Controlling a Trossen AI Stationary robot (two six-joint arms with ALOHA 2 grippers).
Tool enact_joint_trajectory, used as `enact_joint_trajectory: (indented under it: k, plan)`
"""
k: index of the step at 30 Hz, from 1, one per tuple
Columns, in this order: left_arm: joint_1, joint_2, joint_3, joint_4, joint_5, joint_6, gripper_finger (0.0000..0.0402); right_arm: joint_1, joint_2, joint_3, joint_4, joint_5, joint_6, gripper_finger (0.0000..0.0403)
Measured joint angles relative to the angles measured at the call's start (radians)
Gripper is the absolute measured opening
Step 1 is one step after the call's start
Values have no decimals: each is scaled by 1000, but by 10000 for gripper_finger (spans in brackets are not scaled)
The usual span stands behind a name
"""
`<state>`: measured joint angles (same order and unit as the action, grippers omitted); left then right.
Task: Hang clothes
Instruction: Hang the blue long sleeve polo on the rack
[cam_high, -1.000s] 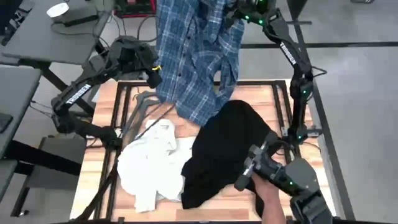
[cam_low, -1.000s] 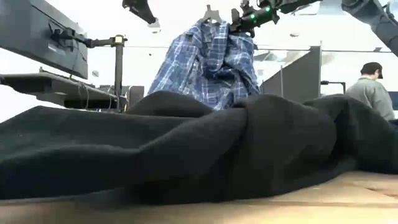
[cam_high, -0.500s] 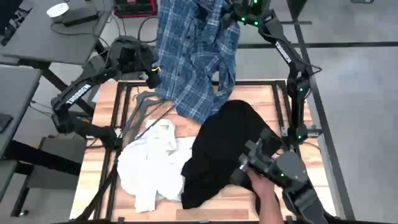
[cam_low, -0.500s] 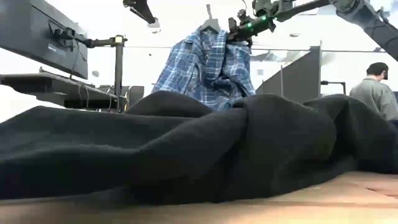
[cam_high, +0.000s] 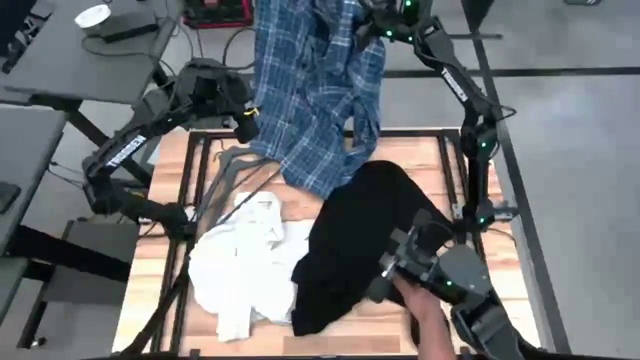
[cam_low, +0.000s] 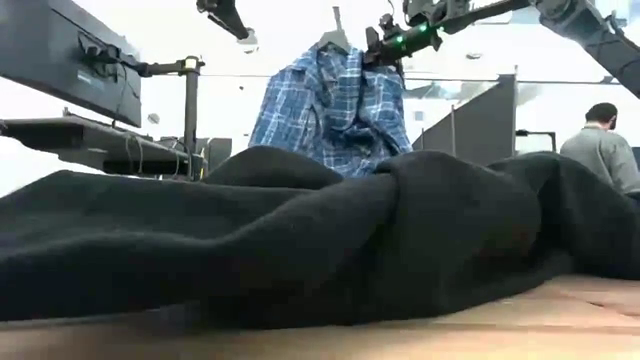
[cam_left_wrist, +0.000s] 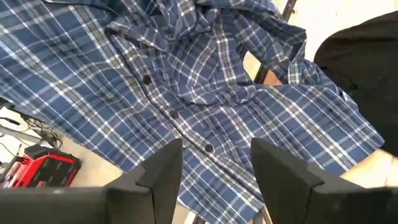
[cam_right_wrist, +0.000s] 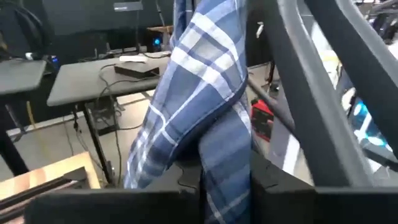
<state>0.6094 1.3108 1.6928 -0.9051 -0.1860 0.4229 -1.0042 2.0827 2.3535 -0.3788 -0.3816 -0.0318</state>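
Plaid shirt (cam_high: 315, 95) on hanger | right gripper (cam_right_wrist: 225, 177) pinching it | left gripper (cam_left_wrist: 214, 168) spread beside shirt | next: release onto rail

Soft woven plaid shirt (cam_high: 315, 90) — matt black top (cam_high: 355, 240) — grained wood table (cam_high: 150, 270)

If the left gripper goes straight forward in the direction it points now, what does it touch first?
Most likely the plaid shirt. The left gripper stands open, and the hanging shirt fills the wrist view directly ahead of its fingers. How far away the fabric is cannot be judged. The black top lies off to one side.
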Motion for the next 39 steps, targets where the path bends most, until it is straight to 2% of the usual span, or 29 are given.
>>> enact_joint_trajectory:
  k: [8, 12, 15, 19, 23, 30, 34, 39]
  plan:
    - [11, 0, 0, 13, 0, -61, 171, -17, -52, -1, -94, 21, -35, 102]
    - [40, 0, 0, 63, -1, -107, 171, -23, -124, 0, -129, 21, -50, 141]
    - [72, 0, -1, 151, -1, -162, 171, -29, -175, 0, -166, 21, -55, 182]
    - [116, 22, 0, 351, 3, -321, 171, -55, -259, 0, -177, 20, -55, 232]
    - [144, 114, 0, 531, 54, -397, 171, -97, -325, 1, -179, 21, -56, 253]
    - [144, 349, 0, 894, 61, -511, 171, -161, -366, 0, -209, 20, -88, 255]
    - [155, 463, 6, 1097, 50, -511, 171, -179, -360, -6, -249, 21, -90, 255]
    - [198, 604, 125, 1131, 43, -508, 171, -177, -359, -26, -278, 20, -91, 255]
